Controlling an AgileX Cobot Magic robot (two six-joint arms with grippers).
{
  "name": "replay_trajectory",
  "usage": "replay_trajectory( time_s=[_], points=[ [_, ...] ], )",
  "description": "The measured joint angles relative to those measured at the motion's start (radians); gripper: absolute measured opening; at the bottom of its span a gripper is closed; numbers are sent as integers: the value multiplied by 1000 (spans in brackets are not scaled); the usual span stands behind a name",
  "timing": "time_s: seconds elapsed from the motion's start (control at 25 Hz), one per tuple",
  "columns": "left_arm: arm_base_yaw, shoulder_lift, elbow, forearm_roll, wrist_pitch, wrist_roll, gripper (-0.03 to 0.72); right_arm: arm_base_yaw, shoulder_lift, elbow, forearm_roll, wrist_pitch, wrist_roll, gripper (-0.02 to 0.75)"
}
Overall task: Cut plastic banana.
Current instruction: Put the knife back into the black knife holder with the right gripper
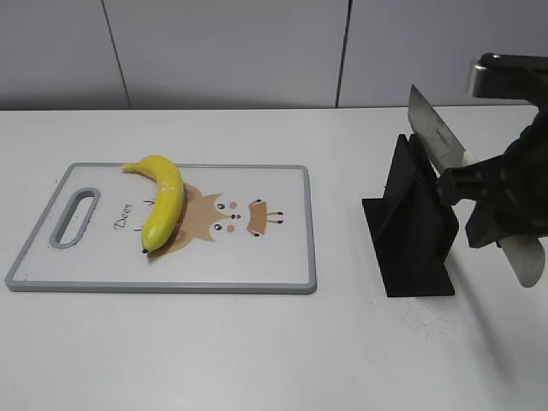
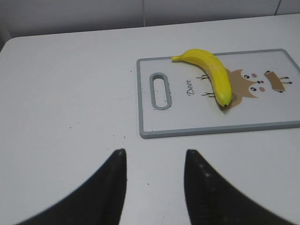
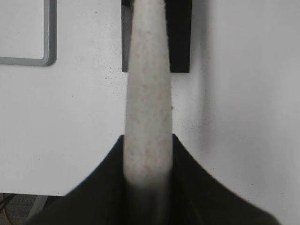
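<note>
Yellow banana (image 1: 163, 201) uncut on board (image 1: 282, 231); right pincer (image 1: 479, 184) grips knife (image 1: 437, 141) beside board, left pincer (image 2: 154, 183) agape, idle.

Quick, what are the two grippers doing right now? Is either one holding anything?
Left gripper: open, holding nothing, above the bare table.
Right gripper: closed on the knife by its pale handle, beside the black knife stand.
</note>
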Motion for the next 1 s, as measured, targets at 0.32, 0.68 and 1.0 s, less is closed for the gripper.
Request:
replay_trajectory(
  time_s=[0.32, 0.68, 1.0],
  points=[
    [0, 0, 0, 0, 0, 0, 364, 0, 37, 0, -1, -22, 0, 181],
    [0, 0, 0, 0, 0, 0, 326, 0, 53, 0, -2, -46, 0, 181],
    [0, 0, 0, 0, 0, 0, 316, 0, 134, 0, -6, -86, 1, 181]
  ],
)
